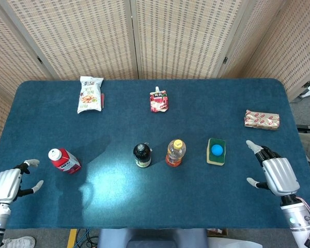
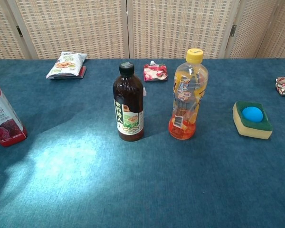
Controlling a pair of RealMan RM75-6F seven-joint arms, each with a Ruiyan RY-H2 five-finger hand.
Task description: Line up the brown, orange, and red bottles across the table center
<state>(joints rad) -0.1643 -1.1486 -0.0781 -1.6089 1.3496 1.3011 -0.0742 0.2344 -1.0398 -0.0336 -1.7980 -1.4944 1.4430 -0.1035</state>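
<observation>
The brown bottle [image 1: 141, 155] [image 2: 128, 103] and the orange bottle [image 1: 175, 152] [image 2: 187, 95] stand upright side by side at the table's middle. Well to their left, the red bottle [image 1: 63, 160] [image 2: 3, 118] stands near the left front edge. My left hand [image 1: 10, 183] hovers at the front left corner, fingers apart, holding nothing, a short way left of the red bottle. My right hand [image 1: 275, 173] is at the front right edge, fingers spread and holding nothing. Neither hand shows in the chest view.
A green sponge with a blue ball [image 1: 216, 151] [image 2: 251, 119] lies right of the orange bottle. A snack bag [image 1: 90, 94] and a red pouch [image 1: 158, 101] lie at the back. A wrapped packet [image 1: 261, 119] sits at the right.
</observation>
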